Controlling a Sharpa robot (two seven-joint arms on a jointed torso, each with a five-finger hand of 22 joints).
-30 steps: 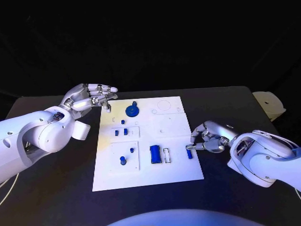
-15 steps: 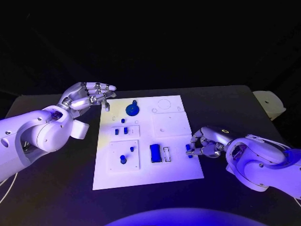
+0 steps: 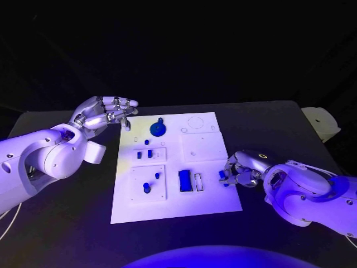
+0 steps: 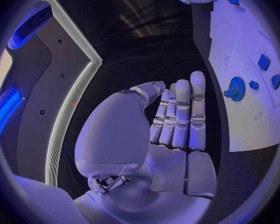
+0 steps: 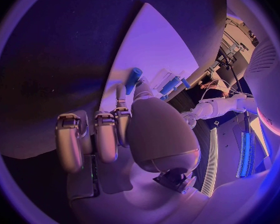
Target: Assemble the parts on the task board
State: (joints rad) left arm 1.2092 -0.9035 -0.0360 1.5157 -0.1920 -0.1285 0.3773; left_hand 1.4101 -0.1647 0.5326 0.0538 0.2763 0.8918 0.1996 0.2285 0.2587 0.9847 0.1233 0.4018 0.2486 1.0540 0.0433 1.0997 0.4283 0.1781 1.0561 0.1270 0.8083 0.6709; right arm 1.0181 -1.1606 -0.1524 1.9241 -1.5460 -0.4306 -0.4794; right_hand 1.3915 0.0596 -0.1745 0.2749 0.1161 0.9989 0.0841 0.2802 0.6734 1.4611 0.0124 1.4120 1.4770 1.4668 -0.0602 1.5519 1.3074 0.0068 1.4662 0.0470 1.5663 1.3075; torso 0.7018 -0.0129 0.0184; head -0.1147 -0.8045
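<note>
Left hand (image 3: 105, 114) hovers off the far left corner of the white rectangular task board (image 3: 215, 204), fingers loosely curled and apart, gripping nothing. On the board, a long blue rectangular block (image 3: 183, 181) lies mid-board, long axis running near to far. At the board's right edge, the right hand (image 3: 241, 169) pinches a small blue peg (image 3: 223, 176), lying on its side. Empty slots lie leftward of it, so this hand is better placed.

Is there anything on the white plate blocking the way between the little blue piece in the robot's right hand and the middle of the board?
Nothing visible does. The right hand holds a small blue part at the task board's right edge; the nearest pieces lie flat beside it.
</note>
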